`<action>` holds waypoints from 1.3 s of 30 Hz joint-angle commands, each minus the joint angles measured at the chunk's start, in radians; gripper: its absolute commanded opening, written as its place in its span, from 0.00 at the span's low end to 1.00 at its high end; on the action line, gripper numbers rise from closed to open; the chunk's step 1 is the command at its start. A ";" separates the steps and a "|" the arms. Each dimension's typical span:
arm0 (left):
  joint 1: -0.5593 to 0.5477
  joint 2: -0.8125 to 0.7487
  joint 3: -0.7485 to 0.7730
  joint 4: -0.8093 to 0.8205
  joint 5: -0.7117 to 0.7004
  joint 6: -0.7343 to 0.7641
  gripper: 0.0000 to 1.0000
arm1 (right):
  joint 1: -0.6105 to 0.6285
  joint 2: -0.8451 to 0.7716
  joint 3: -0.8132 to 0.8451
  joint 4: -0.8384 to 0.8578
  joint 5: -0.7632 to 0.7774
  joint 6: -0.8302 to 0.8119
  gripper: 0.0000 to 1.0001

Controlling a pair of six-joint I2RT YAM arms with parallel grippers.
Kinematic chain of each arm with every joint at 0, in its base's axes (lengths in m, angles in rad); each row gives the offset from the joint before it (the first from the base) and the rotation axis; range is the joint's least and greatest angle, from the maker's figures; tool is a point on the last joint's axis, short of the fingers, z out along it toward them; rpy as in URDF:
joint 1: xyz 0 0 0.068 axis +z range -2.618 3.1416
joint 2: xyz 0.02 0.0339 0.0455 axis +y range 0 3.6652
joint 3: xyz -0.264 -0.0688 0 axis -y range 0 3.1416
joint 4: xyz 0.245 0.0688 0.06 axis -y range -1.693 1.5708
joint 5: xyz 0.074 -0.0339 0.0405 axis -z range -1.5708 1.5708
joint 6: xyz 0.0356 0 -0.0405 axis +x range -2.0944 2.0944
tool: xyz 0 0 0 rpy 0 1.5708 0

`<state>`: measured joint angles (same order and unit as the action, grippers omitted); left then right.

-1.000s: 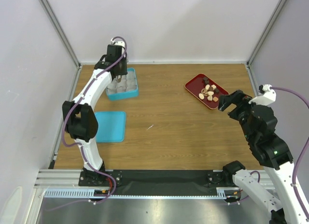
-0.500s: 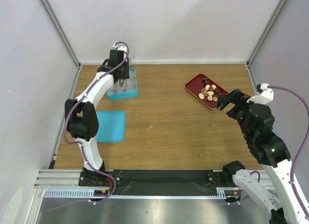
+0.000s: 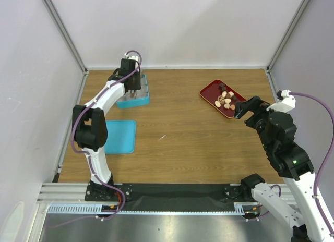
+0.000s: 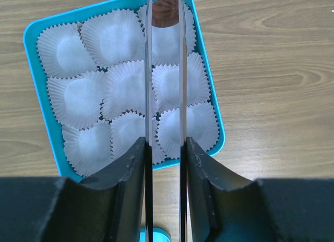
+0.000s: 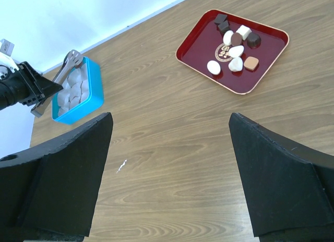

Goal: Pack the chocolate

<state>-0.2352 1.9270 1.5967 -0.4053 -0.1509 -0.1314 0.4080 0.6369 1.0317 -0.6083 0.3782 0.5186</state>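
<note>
We log one dark chocolate piece [image 4: 166, 13] between the tips of the tongs [image 4: 148, 70], over a far-row paper cup [image 4: 166, 44] of the blue box [image 3: 133, 103]. It lies dead ahead of the left claw [image 4: 165, 148], which is clamped partway on the tongs. The other chocolates [image 5: 235, 46] sit on the red tray [image 5: 198, 59], near the right claw [image 5: 169, 127], which is wide open and empty.

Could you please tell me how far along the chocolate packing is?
Done: nothing seems packed; the paper cups in the blue box look empty. In hand: the left hand holds tongs gripping a brown chocolate over a corner cup. Left: the other chocolates on the red tray, near the open right hand.
</note>
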 commanded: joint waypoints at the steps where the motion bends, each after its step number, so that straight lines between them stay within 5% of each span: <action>1: 0.000 -0.006 -0.004 0.060 0.008 -0.005 0.38 | -0.001 0.000 0.002 0.035 0.021 -0.019 0.99; 31: -0.001 -0.051 0.061 -0.010 0.008 0.022 0.46 | -0.003 -0.013 0.008 0.033 0.022 -0.028 1.00; 39: -0.111 -0.143 0.160 -0.113 0.027 0.069 0.45 | -0.003 -0.031 0.053 -0.008 0.036 -0.023 1.00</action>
<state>-0.2729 1.8931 1.6829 -0.5003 -0.1463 -0.0990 0.4080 0.6243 1.0374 -0.6167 0.3840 0.5034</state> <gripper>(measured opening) 0.458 0.993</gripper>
